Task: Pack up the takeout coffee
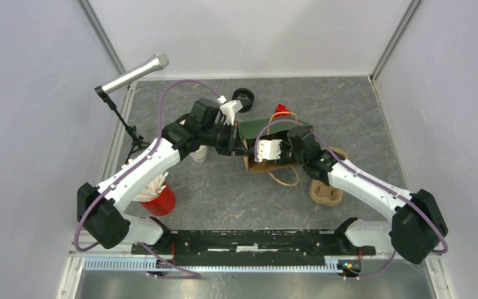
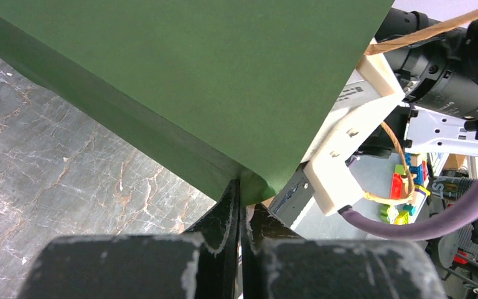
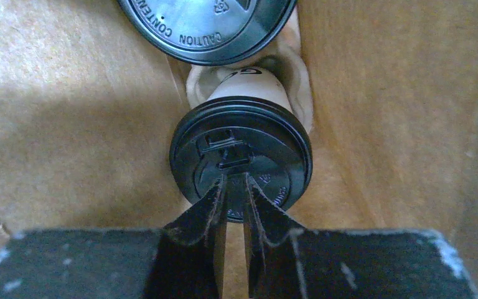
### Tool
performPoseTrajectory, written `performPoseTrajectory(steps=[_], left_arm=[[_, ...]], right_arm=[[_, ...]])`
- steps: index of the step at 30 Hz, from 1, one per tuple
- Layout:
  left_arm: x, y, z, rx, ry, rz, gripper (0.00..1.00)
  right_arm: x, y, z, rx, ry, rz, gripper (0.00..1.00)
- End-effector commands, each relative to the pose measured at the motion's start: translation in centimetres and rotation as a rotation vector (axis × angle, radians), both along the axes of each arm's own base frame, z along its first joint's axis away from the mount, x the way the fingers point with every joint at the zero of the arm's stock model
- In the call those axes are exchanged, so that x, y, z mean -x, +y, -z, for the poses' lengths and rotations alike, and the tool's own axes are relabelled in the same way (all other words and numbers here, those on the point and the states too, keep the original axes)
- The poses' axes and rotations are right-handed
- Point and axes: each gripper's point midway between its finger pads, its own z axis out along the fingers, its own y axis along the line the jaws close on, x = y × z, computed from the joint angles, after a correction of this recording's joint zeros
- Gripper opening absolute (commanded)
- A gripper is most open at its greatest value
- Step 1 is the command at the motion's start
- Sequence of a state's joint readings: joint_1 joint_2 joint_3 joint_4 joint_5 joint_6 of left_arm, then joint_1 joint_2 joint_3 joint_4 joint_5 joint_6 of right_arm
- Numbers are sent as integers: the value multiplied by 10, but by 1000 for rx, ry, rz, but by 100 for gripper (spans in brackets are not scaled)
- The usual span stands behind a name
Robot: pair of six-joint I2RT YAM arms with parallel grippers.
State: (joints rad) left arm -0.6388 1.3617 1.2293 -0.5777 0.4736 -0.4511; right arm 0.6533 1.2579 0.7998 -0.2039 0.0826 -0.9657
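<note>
Both arms working at the brown paper bag [image 1: 256, 166], mid-frame.
left gripper [image 2: 241, 187] jaws clamping shut on green bag flap [image 2: 193, 75]; right gripper [image 3: 235, 182] jaws narrow, opening over lidded coffee cup [image 3: 249, 87] inside.

A grey marbled table [image 1: 224, 199] is seen. At its near left a red cup [image 1: 162, 202] of white sticks is set; a cream cup [image 1: 200, 154] is partly hidden farther back. A round black object [image 1: 243, 98] is placed near the far edge, a brown paper bag [image 1: 262, 164] at the middle, a moulded cup carrier [image 1: 325, 194] near its right, and a microphone stand [image 1: 134, 140] at the left edge
</note>
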Motion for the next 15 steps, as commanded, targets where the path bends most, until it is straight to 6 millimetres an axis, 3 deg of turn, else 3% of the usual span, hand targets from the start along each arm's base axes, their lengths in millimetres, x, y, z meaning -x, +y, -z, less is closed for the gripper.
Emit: performPoseTrajectory(steps=[1, 15], left_arm=[[-2, -6, -17, 41, 8, -12, 2], [-2, -8, -26, 46, 40, -19, 2]], right_arm=[[-1, 4, -31, -65, -33, 0, 20], [22, 13, -78, -173, 15, -55, 22]])
